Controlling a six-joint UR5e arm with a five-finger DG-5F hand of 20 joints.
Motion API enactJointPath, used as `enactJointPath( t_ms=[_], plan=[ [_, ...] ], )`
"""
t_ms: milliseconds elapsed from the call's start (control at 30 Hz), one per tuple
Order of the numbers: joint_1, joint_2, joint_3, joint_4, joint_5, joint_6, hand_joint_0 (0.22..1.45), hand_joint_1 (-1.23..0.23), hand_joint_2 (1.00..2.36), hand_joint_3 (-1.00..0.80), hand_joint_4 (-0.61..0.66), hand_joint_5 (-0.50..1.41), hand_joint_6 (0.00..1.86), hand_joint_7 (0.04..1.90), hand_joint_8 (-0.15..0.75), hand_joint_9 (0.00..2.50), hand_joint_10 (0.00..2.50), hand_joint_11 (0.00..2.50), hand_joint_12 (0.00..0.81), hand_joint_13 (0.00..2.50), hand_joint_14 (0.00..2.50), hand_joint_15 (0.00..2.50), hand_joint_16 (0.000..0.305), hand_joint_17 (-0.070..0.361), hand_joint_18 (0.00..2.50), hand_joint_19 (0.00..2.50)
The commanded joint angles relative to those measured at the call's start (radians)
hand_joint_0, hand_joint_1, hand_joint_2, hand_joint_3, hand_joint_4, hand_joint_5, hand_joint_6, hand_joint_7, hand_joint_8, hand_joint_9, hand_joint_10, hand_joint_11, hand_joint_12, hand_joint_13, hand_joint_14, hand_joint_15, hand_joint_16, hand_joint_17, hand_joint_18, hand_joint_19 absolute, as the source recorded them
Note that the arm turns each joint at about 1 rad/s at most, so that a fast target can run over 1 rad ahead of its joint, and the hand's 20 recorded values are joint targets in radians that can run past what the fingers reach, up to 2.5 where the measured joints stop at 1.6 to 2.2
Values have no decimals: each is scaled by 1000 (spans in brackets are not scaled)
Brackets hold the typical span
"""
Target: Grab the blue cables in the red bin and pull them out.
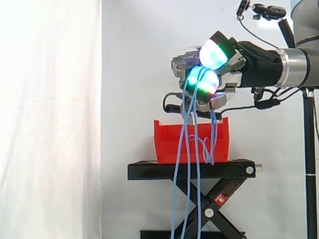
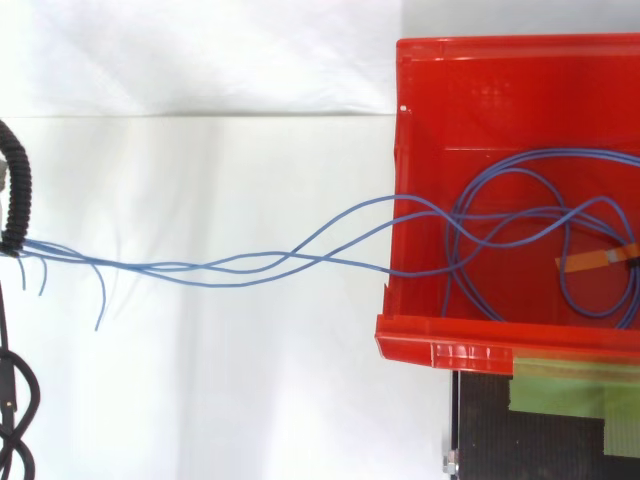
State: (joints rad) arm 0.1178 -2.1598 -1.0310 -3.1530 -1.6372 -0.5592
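My hand (image 1: 238,69) hovers in front of the red bin (image 1: 167,142), its glowing fingers curled round a bundle of thin blue cables (image 1: 190,149). From the hand, the strands hang down past the bin's front to below the stand, and several run into the bin. In the top view the blue cables (image 2: 250,265) stretch from the left edge across the white ground, cross the wall of the red bin (image 2: 480,90) and end in loose loops (image 2: 520,230) on its floor.
The bin sits on a black scissor stand (image 1: 149,172) before a white wall (image 1: 50,119). An orange tag (image 2: 595,260) lies among the cable loops. Green tape (image 2: 570,385) covers the stand's top beside the bin.
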Motion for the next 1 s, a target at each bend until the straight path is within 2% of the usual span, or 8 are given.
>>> enactJointPath(
  t_ms=[0, 233, 500, 533, 633, 667, 800, 967],
  plan=[
    [-3, 0, 0, 7, 0, -14, 901, -766, 1000, -1000, -38, 479, 1367, 393, 167, 980, 1393, 1356, 274, 1346, 246, 1621, 43, 97, 874, 779],
    [-12, 0, -1, 82, 0, -87, 916, -765, 1000, -1000, -35, 482, 1384, 386, 161, 983, 1391, 1367, 269, 1351, 236, 1633, 43, 97, 879, 779],
    [-24, 0, -3, 240, -1, -281, 919, -764, 1000, -1000, -38, 477, 1386, 390, 162, 982, 1389, 1364, 270, 1354, 237, 1635, 43, 97, 882, 776],
    [-26, 0, -1, 271, -6, -333, 919, -764, 1000, -1000, -37, 477, 1386, 393, 162, 981, 1388, 1367, 270, 1354, 237, 1638, 43, 97, 882, 776],
    [-27, 0, -3, 303, -24, -402, 920, -764, 1000, -1000, -39, 477, 1387, 389, 161, 979, 1385, 1365, 270, 1355, 238, 1637, 43, 97, 884, 776],
    [-29, 0, -3, 315, -46, -446, 920, -764, 1000, -1000, -37, 477, 1388, 388, 169, 979, 1385, 1377, 270, 1355, 238, 1639, 43, 97, 883, 777],
    [-32, 0, -3, 337, -84, -517, 921, -764, 1000, -1000, -37, 477, 1388, 389, 162, 979, 1378, 1385, 280, 1356, 238, 1637, 43, 97, 883, 775],
    [-36, 0, -3, 387, -101, -594, 922, -763, 1000, -1000, -39, 477, 1388, 389, 163, 980, 1380, 1375, 270, 1357, 238, 1629, 43, 97, 883, 778]
  ],
)
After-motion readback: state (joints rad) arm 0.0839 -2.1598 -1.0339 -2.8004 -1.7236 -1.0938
